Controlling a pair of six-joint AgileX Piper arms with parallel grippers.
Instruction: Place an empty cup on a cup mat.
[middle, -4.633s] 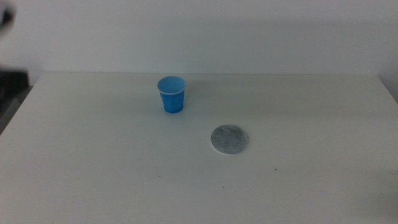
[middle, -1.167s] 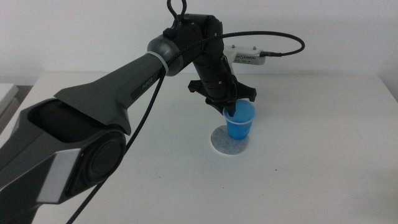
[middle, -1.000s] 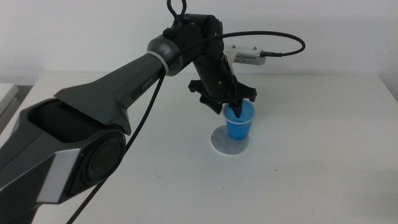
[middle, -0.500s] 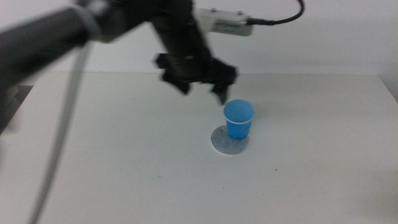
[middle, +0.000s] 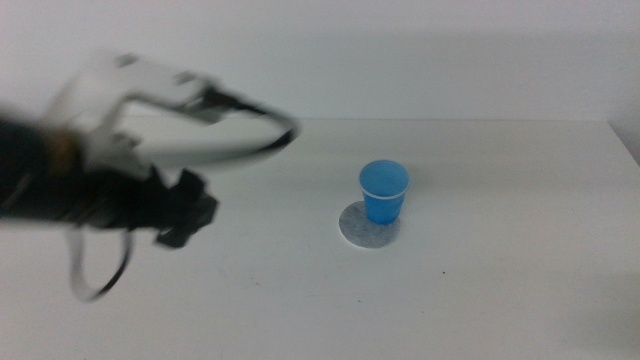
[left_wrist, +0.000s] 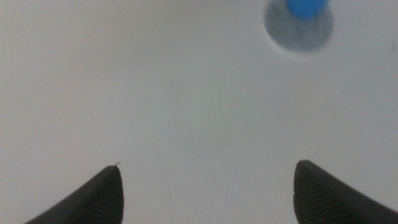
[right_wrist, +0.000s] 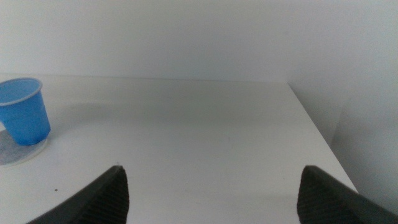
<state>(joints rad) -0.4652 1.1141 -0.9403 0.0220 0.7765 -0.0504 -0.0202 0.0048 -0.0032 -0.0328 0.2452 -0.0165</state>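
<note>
The blue cup (middle: 384, 192) stands upright on the grey cup mat (middle: 369, 228) right of the table's middle, a little toward the mat's right side. Both show in the right wrist view, the cup (right_wrist: 23, 112) on the mat (right_wrist: 15, 151), and in the left wrist view, the cup (left_wrist: 305, 7) over the mat (left_wrist: 298, 31). My left gripper (middle: 180, 225) is blurred over the table's left part, far left of the cup, open and empty (left_wrist: 205, 186). My right gripper (right_wrist: 211, 186) is open and empty, off to the right of the cup and out of the middle view.
The white table (middle: 500, 290) ends at a right edge (right_wrist: 317, 134) beyond the cup. A white wall stands behind the table.
My left arm has swung away from the cup to the left and toward the near side. The cup now stands on the mat, free of the gripper.
</note>
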